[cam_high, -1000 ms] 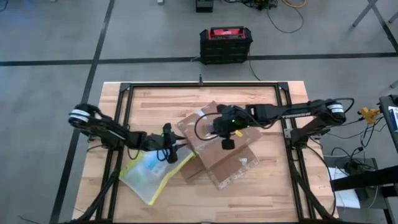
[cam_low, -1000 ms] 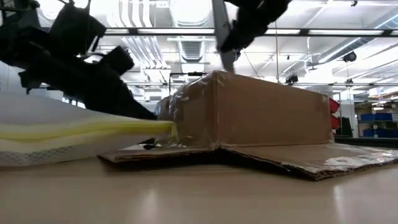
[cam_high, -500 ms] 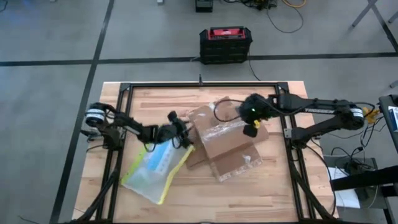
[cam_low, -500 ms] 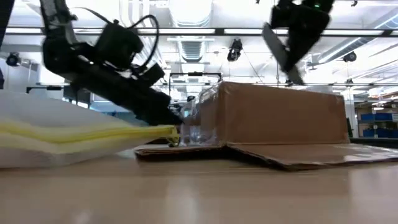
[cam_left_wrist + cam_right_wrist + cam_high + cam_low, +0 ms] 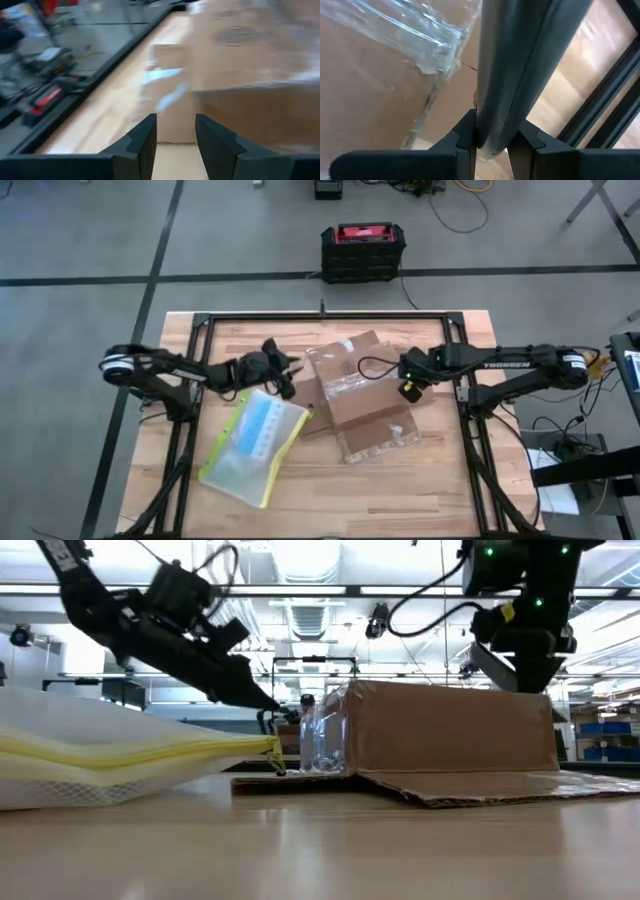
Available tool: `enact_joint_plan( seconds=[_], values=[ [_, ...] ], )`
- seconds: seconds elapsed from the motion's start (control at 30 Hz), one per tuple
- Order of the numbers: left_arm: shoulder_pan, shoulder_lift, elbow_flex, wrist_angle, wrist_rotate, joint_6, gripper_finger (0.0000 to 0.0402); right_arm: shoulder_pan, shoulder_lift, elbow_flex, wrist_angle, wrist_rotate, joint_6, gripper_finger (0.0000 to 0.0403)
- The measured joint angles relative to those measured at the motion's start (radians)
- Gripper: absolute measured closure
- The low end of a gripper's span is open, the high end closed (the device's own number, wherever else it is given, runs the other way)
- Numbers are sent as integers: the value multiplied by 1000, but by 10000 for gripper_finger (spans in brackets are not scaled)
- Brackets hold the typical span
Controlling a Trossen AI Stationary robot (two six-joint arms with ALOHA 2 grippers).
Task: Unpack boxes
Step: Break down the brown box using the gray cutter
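Observation:
The brown carton (image 5: 355, 400) lies mid-table with its flaps spread on the wood and clear tape (image 5: 320, 735) at its left end. The clear pouch with a yellow-green edge (image 5: 255, 445) lies flat to the carton's left, one corner by a flap. My left gripper (image 5: 284, 370) is open, level beside the carton's far-left corner, touching nothing; it also shows in the low view (image 5: 272, 716). My right gripper (image 5: 405, 375) hovers at the carton's right edge, shut on a dark grey flat blade tool (image 5: 495, 665). My right gripper (image 5: 492, 135) pinches the grey blade tool (image 5: 512, 70) between its two fingers near one end. The tool runs from the fingertips back up toward the wrist camera's side, above the carton's right end. Whether its tip touches the cardboard, I cannot tell.
A black-and-red case (image 5: 363, 250) stands on the floor beyond the far edge. Black frame rails (image 5: 200, 370) (image 5: 463, 390) run along the table's left and right sides. Bare wood (image 5: 400, 500) lies toward the near edge.
My left gripper has left the pouch's top edge and moved toward the far edge, now beside the carton's far-left corner. The pouch has slid and turned a little. My right gripper has drawn back with the tool from the carton's middle toward the right edge. The carton has turned slightly.

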Motion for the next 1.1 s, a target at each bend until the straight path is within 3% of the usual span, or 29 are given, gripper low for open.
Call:
enact_joint_plan(
  seconds=[0.13,0.27,0.4,0.5,0.6,0.87,1.1],
  values=[
    [-90,6,-2,16,1,0,283,62,-3,13,83,-64,22,347],
    [-109,-1,7,25,-4,-8,283,121,1,63,134,-131,23,347],
    [-107,-52,15,25,20,38,283,150,-5,159,53,-48,-11,347],
    [-108,-74,17,24,82,46,281,151,-6,203,86,6,-155,347],
    [-108,-73,26,29,158,-20,268,150,-4,200,267,-14,-330,347],
    [-108,38,103,27,259,-99,194,54,65,92,864,-345,-717,347],
    [-109,79,138,-20,285,-103,162,36,218,79,1036,-426,-862,347]
  ],
)
